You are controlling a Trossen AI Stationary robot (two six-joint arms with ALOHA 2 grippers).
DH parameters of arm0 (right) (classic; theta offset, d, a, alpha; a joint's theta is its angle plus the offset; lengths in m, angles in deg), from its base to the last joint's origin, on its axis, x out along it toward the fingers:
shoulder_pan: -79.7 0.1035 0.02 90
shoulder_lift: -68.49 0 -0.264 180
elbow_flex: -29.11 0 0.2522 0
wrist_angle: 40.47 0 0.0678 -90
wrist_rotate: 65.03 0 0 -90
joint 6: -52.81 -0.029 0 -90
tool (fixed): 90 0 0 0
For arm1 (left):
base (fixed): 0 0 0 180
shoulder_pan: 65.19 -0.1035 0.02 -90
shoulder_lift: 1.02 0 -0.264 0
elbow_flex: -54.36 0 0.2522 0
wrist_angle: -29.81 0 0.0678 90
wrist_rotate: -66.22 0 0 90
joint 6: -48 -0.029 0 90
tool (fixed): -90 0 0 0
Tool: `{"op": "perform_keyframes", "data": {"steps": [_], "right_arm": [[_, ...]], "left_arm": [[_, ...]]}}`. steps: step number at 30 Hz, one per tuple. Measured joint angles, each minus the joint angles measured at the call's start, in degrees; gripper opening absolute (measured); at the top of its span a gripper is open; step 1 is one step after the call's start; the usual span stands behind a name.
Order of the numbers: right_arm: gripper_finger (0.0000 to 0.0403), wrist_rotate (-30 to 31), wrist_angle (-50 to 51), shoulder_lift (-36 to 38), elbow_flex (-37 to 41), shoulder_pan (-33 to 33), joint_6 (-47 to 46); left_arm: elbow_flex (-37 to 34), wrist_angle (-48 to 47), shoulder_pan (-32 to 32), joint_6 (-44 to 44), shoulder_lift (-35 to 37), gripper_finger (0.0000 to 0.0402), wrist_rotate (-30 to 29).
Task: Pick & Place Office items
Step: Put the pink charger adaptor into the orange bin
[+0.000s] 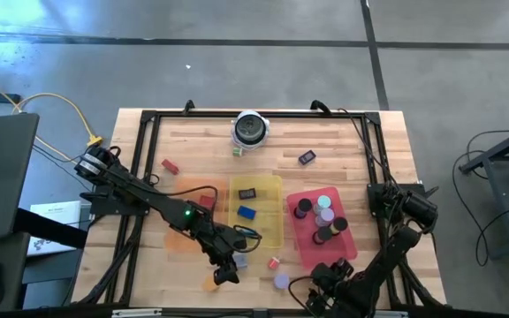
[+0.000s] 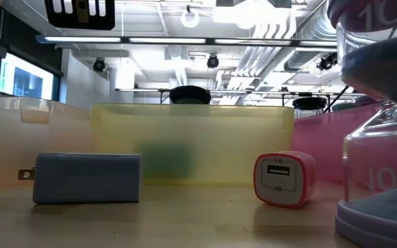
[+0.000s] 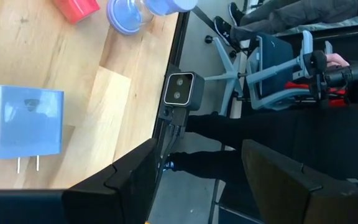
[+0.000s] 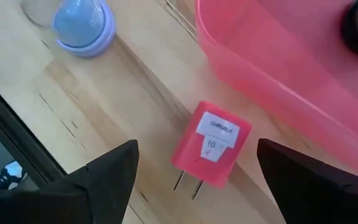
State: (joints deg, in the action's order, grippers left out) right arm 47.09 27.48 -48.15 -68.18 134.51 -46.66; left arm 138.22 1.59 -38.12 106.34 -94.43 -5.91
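Note:
A pink plug block lies flat on the wood near the table's front edge, prongs toward my right gripper. That gripper is open above it, slanting down, a finger out on either side and touching nothing. A grey-blue plug block lies flat beside my left gripper, which is also open and holds nothing. In the high view the left gripper hovers at front centre and the right gripper just right of it. A blue-and-lilac sand timer stands upright on its base nearby.
Three flat translucent trays sit mid-table: orange, yellow with a black and a blue block, red with several sand timers. A silver-and-black round object, a red block and a dark block lie farther back.

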Motion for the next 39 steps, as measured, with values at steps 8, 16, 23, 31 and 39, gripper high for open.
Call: {"op": "perform_keyframes", "data": {"steps": [8,16,23,31,39], "right_arm": [[0.0318,-1.17,1.09,-0.76,0.42,-0.67,-2.25],[0.0313,-3.25,-0.2,-3.11,1.11,-0.84,-2.28],[0.026,-2.45,-0.92,-3.48,1.07,-1.02,-1.25],[0.0169,-2.3,-0.87,-3.5,1.07,-1.3,-0.8],[0.0149,-2.54,-0.85,-3.52,1.05,-1.3,0.37]], "left_arm": [[0.0,0.02,0.0,-0.01,0.0,0.0227,-0.14],[0.0,0.01,0.0,-0.95,0.0,0.0227,-1.68],[0.0,0.02,0.0,-1.5,0.0,0.0227,-3.0],[0.0,0.21,0.0,-1.46,0.0,0.0227,-4.78],[0.0,1.02,0.06,-0.36,0.0,0.0227,-5.0]]}}
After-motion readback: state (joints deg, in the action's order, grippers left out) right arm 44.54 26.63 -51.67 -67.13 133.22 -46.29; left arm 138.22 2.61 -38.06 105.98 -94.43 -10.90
